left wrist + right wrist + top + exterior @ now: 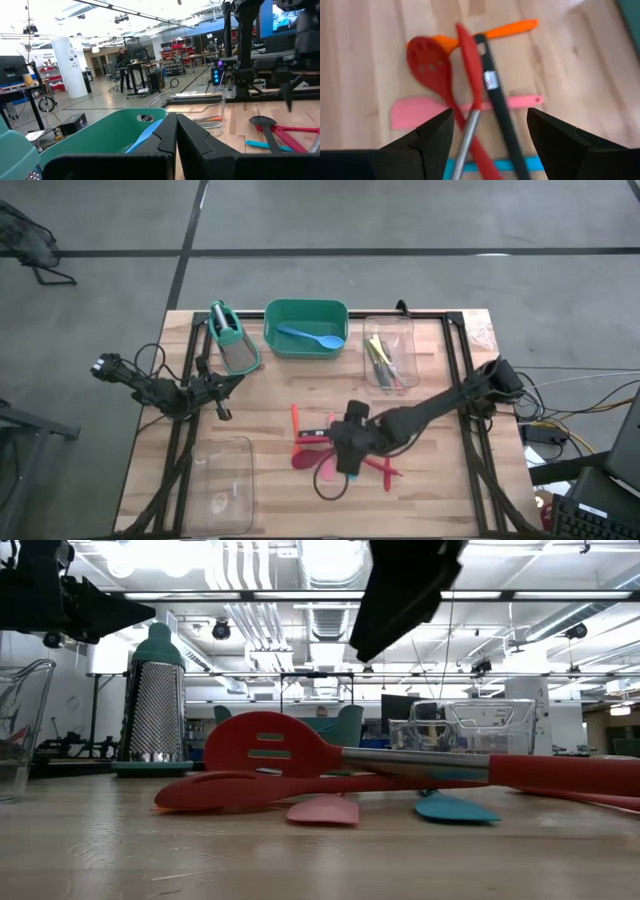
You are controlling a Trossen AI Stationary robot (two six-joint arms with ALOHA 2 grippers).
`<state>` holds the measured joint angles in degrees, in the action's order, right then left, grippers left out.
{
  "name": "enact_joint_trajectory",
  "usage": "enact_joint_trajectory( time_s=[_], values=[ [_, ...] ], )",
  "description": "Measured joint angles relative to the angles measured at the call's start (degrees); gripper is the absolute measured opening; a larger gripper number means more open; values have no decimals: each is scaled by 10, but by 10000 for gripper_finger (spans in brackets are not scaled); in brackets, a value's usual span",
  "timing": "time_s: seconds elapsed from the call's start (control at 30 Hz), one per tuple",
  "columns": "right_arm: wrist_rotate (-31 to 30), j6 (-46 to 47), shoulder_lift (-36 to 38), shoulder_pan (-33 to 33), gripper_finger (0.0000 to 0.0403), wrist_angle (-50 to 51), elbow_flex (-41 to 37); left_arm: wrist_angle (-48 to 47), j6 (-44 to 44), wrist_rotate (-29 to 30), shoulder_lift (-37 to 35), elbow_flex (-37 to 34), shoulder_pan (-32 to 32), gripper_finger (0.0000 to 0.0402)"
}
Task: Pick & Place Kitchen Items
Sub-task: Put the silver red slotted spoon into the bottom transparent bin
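On the wooden table point(420, 500) I count one green tub point(306, 328), two clear bins and one metal grater point(233, 340) with a teal handle. The green tub sits at the far middle, about 12 o'clock from the table's center, and holds one blue spoon point(312, 337). One clear bin point(390, 352) stands just beside the tub toward 1 o'clock, with a few thin tools inside, yellow and red ones; I cannot count them well. The other clear bin point(222, 485) is near the front at about 7 o'clock. The grater is beside the tub at 11 o'clock. A pile of utensils lies just in front of the center, toward 6 o'clock. In that pile I can count one red slotted spoon point(431, 65), one red spatula with a shiny metal neck point(470, 70), one black-handled tool point(497, 105), one orange tool point(505, 30), one pink spatula point(415, 111) and one blue tool point(485, 165), all crossing and touching each other. The black handle has a small silver label, but I cannot read it. The right gripper point(489, 131) hangs right over this pile with its jaws spread wide and nothing between them. The left gripper point(176, 137) waits at the left side, about 9 o'clock, pointing at the green tub, with its jaws pressed together and holding nothing. I can read no words anywhere.
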<state>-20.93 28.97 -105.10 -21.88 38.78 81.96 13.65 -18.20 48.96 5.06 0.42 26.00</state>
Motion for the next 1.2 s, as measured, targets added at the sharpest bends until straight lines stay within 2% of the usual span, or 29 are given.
enact_joint_trajectory(
  time_s=[0.37, 0.57, 0.97, 1.2],
  values=[
    [0, 54, 0, -12, 219, -90, -79, 0, 0, 0, 0, 0, 0, 12],
    [-1, 80, 0, -12, 228, -99, -107, 0, 0, 0, 0, 0, 0, 12],
    [-1, 105, 0, -26, 255, -181, -154, 0, 0, 0, 0, 0, 0, 12],
    [-1, 112, 0, -26, 245, -188, -168, 0, 0, 0, 0, 0, 0, 12]
  ],
)
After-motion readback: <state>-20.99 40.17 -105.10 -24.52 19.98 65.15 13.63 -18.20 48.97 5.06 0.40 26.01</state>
